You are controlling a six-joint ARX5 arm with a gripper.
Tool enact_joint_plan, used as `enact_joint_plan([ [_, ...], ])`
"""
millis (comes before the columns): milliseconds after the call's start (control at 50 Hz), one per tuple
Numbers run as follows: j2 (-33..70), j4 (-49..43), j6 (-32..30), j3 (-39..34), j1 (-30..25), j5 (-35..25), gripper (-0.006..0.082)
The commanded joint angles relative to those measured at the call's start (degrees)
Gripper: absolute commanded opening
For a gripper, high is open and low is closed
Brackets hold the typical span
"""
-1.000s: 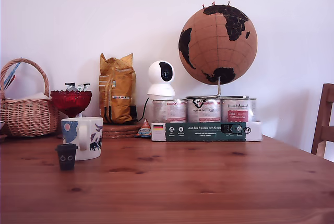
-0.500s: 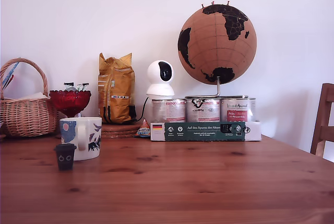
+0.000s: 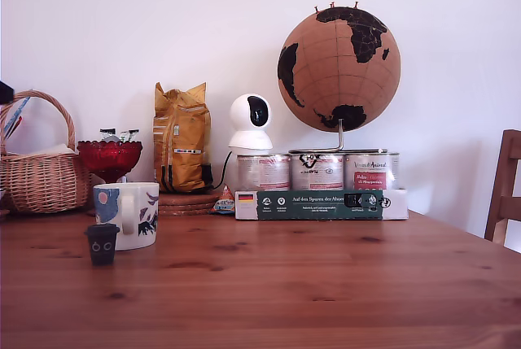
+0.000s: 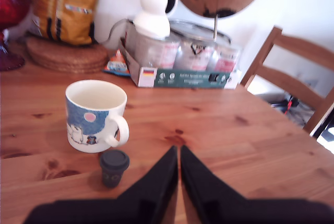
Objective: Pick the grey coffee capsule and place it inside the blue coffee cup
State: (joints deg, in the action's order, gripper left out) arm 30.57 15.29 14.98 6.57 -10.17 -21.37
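Our pincer (image 4: 178,153) up above the wooden surface (image 4: 250,140), its two black fingers nearly together and holding nothing, the grey coffee capsule (image 4: 114,167) standing upright well away from our pincer, the blue coffee cup (image 4: 96,115) right behind the capsule, its inside bare

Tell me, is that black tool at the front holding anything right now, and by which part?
Nothing is held. The tool has its two tips pressed together with nothing between them, and the grey coffee capsule stands apart on the table by the blue coffee cup.
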Motion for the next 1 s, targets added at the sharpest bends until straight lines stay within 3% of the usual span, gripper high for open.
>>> enact_joint_plan([
  [0, 4.0, 3.7, -0.5, -0.7, -1.4, 1.7, -0.0017],
  [220, 19.6, 11.9, -0.4, -0.7, -4.8, 7.8, 0.0019],
  [260, 22.3, 13.5, -0.5, -0.7, -5.4, 8.9, 0.0077],
  [400, 30.7, 20.1, -3.5, -0.5, -8.1, 10.6, 0.0422],
  [440, 32.8, 21.6, -4.9, -0.2, -8.9, 11.3, 0.0466],
  [600, 40.9, 25.3, -8.5, 2.3, -11.5, 17.6, 0.0491],
  [700, 46.1, 27.3, -9.4, 4.4, -11.9, 19.3, 0.0546],
  [900, 55.3, 30.3, -10.2, 8.9, -11.9, 23.4, 0.0547],
  [980, 58.8, 30.2, -10.5, 10.7, -11.9, 24.8, 0.0585],
])
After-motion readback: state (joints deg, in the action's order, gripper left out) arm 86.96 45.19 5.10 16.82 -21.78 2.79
